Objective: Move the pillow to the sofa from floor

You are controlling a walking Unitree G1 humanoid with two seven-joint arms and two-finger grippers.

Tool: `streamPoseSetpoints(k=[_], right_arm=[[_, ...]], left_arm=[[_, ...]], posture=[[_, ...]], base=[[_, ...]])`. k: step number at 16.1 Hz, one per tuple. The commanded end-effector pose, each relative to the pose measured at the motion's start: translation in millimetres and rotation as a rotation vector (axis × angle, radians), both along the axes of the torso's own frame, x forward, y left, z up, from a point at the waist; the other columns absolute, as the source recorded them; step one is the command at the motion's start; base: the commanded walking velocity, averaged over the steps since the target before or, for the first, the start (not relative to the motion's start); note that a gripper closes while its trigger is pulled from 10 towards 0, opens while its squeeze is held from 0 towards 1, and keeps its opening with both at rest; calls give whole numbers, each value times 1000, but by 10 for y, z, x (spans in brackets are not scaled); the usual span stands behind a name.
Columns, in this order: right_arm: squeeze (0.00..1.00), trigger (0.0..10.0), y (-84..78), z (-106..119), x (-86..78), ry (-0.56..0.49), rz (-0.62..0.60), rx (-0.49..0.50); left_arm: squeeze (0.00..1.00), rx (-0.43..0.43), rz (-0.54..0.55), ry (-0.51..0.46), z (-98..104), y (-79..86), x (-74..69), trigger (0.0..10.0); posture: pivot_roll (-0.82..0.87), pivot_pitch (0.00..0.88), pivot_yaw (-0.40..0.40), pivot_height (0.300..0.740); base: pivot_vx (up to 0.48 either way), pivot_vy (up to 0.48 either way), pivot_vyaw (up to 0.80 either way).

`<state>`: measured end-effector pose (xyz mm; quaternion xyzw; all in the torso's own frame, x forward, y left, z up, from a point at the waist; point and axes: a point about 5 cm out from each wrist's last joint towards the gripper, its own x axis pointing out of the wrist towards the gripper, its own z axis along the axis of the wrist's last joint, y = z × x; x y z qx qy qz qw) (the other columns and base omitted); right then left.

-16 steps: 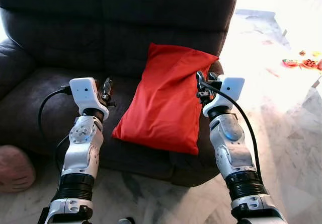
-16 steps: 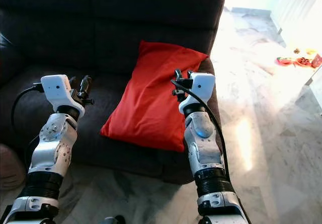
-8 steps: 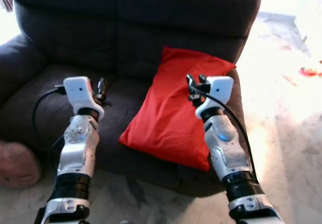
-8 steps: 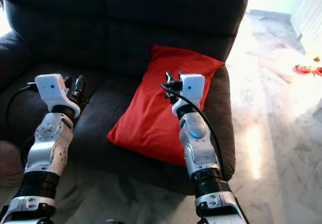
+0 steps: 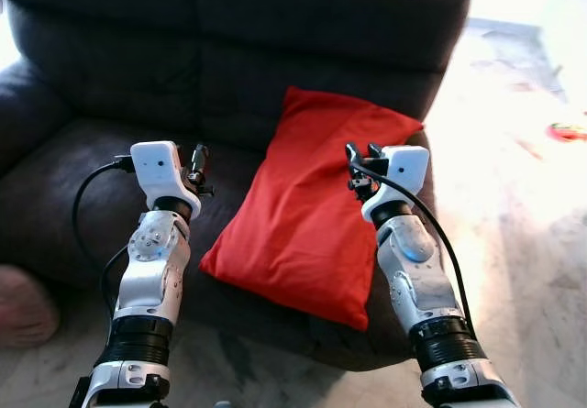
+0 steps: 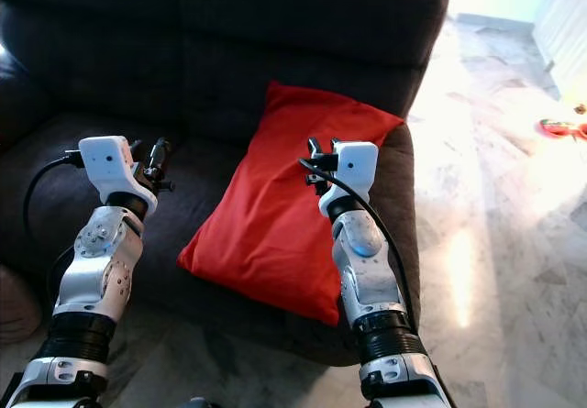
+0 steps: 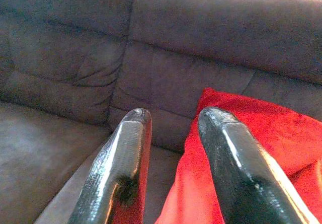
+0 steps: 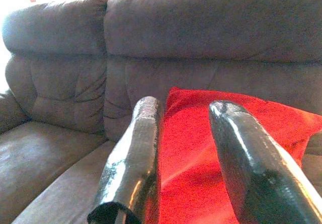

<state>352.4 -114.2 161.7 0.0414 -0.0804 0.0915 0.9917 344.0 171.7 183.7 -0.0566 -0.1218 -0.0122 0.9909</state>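
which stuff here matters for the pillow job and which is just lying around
Job:
red pillow, lying on the seat
dark sofa
left gripper, open
right gripper, open

Lying about:
pink cushion on the floor
red items on the floor

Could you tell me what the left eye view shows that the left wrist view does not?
The left eye view alone takes in both silver arms, the left gripper above the seat and the right gripper over the pillow, plus the marble floor beside the sofa and the pillow's lower corner overhanging the seat edge. The left wrist view alone gives a close look along the left gripper's two black fingers, parted with nothing between them. Both show the red pillow leaning against the dark sofa's backrest.
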Motion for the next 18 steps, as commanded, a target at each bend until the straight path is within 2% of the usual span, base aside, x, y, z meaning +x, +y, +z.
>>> streamPoseSetpoints(k=[1, 4, 5, 7, 9, 10, 11, 13, 14, 15, 18], right_arm=[[0, 10000, -25, -36, 10, 25, -7, -9], [0, 10000, -68, -141, 2, 44, -12, 44], [0, 10000, -112, -215, -7, 64, -25, 49], [0, 10000, -183, -294, -31, 78, -51, 36], [0, 10000, -335, -537, -95, 162, -94, -9], [0, 10000, -448, -853, -204, 273, -114, -49], [0, 10000, -509, -1065, -299, 355, -125, -75], [0, 10000, -609, -1421, -513, 506, -145, -106], [0, 10000, -648, -1578, -634, 580, -152, -86], [0, 10000, -688, -1750, -788, 659, -155, -95], [0, 10000, -771, -1922, -968, 741, -186, -97]], left_arm=[[0, 13, -14, 23, -66, -28, -1, 10000], [0, 16, -20, 0, -139, -40, -46, 10000], [0, 61, -22, 10, -218, -56, -77, 10000], [0, 106, -3, 58, -369, -32, -113, 10000], [0, 138, 30, 153, -609, 58, -172, 10000], [0, 155, 41, 250, -850, 111, -227, 10000], [0, 146, 44, 315, -1012, 136, -272, 10000], [0, 83, 59, 429, -1292, 169, -373, 10000], [0, 68, 63, 480, -1437, 183, -444, 10000], [0, 28, 67, 564, -1637, 197, -557, 10000], [0, 69, 69, 689, -1912, 256, -754, 10000]], posture=[[81, 129, -46, 740], [80, 123, -43, 740], [85, 120, -42, 740], [79, 117, -41, 740], [79, 110, -40, 740], [79, 106, -38, 740], [78, 106, -39, 740], [78, 104, -38, 740], [79, 108, -38, 740], [77, 110, -39, 740], [81, 117, -39, 740]], base=[[0, 0, 0], [0, 0, 0], [0, 0, 0], [0, 0, 0], [0, 0, 0], [0, 0, 0], [0, 0, 0], [0, 0, 0], [0, 0, 0], [0, 0, 0], [0, 0, 0]])
